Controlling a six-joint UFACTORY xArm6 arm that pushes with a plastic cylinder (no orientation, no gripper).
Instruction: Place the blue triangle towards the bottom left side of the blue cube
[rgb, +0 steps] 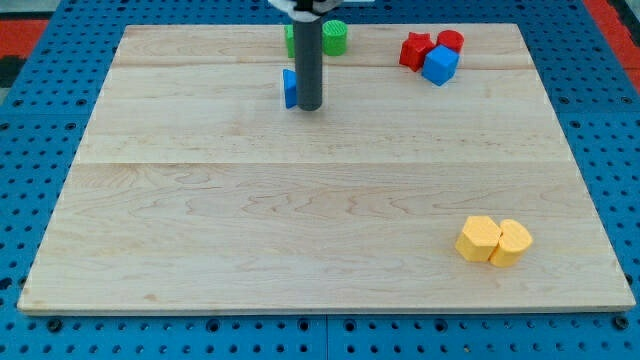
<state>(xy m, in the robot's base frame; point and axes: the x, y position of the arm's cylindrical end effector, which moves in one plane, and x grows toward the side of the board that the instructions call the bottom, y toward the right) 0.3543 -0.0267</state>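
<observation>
You've got the rod (309, 55) coming down from the view's top edge, w/ my tip (310, 106) resting on the board (300, 230) in its upper part, a bit left of centre. No jaws here, just a plain rod end, so nothing is gripped or let go; it only presses sideways.

The blue triangle (290, 88) sits at 9 o'clock from the tip, right up against the rod's left side, apparently touching. Part of it is hidden by the rod, so you can't read its full shape.

The blue cube (440, 65) is well apart, at roughly 3 o'clock from the triangle, near the board's top right. It's bunched w/ two red blocks: a red star-ish block (415, 50) at its 10 o'clock, touching, and a red round block (451, 41) at its 12 o'clock, also touching.

Behind the rod, at 12 o'clock from the tip, you see green blocks: a green round ribbed one (334, 37) just right of the rod, and a green sliver (289, 38) on the rod's left, shape unclear.

Far off at 5 o'clock, near the board's lower right, two yellow blocks (494, 241) lie side by side, touching.

The triangle is still far left of the cube, about level w/ it.
</observation>
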